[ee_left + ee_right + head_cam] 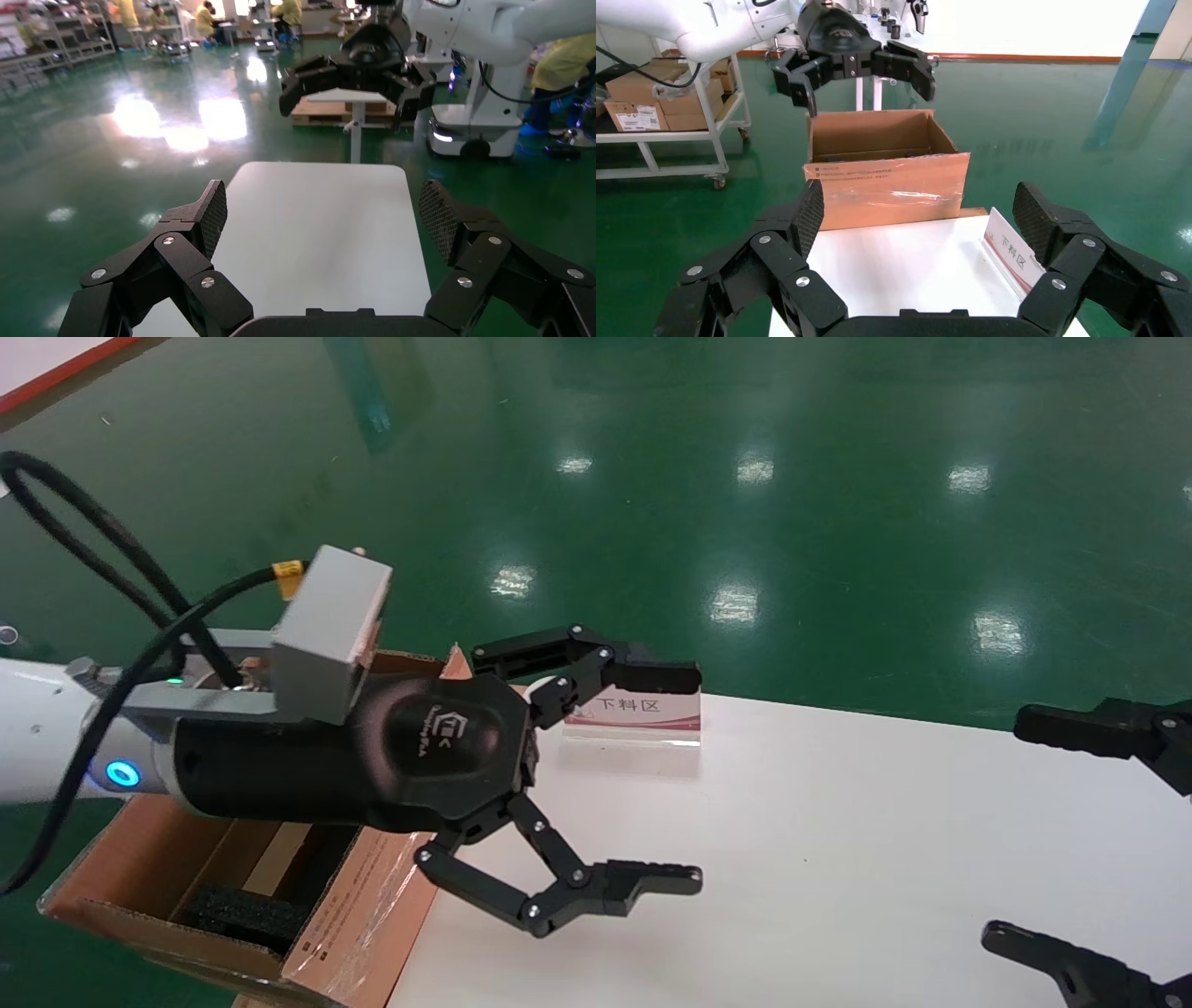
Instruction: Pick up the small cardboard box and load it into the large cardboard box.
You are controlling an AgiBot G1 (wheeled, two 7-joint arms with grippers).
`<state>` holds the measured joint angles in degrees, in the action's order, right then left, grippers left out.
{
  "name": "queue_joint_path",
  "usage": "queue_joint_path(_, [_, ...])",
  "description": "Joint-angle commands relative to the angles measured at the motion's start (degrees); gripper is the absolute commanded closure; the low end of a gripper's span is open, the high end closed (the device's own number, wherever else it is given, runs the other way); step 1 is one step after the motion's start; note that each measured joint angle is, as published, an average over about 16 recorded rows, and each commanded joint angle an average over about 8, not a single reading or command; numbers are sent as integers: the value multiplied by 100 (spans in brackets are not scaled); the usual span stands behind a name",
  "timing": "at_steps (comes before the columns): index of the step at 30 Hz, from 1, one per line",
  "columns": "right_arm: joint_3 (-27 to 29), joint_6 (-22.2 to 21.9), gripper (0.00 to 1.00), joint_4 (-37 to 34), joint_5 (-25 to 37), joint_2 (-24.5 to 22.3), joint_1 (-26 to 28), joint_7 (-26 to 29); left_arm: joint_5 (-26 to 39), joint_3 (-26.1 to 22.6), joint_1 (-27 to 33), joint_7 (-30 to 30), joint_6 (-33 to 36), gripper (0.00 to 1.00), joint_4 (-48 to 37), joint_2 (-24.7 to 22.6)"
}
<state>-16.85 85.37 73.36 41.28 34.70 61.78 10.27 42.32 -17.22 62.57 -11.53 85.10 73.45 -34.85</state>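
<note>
The large cardboard box [358, 905] stands at the table's left end with flaps upright, clear tape and print on one flap, and black foam [242, 910] inside. It also shows in the right wrist view [888, 186]. The small cardboard box is out of view in every frame. My left gripper [694, 775] is open and empty, held above the white table [838, 859] just right of the carton; its wrist view shows its wide-apart jaws [325, 210] over bare tabletop. My right gripper [1006, 826] is open and empty at the table's right end [919, 210].
A small acrylic sign [633, 714] with Chinese characters stands at the table's far edge by the left gripper. Glossy green floor surrounds the table. A cart with cardboard boxes [638, 105] stands beyond the carton. Another robot's base [471, 133] stands beyond the table's right end.
</note>
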Motion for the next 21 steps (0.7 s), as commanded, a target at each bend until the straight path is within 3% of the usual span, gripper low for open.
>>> queue_joint_path(1, [4,2,0,1,3,2,-1,2,-59,205,-154,87,78,0,12,-20])
queue_joint_path(7, [16,6,0,4,11,6,-4,9,-92,448,-305,106,129,0,18,-28])
queue_joint_path(21, [44,17,0,12,31,17,-11,26,-80,365,-254,99,111,0,16,-25])
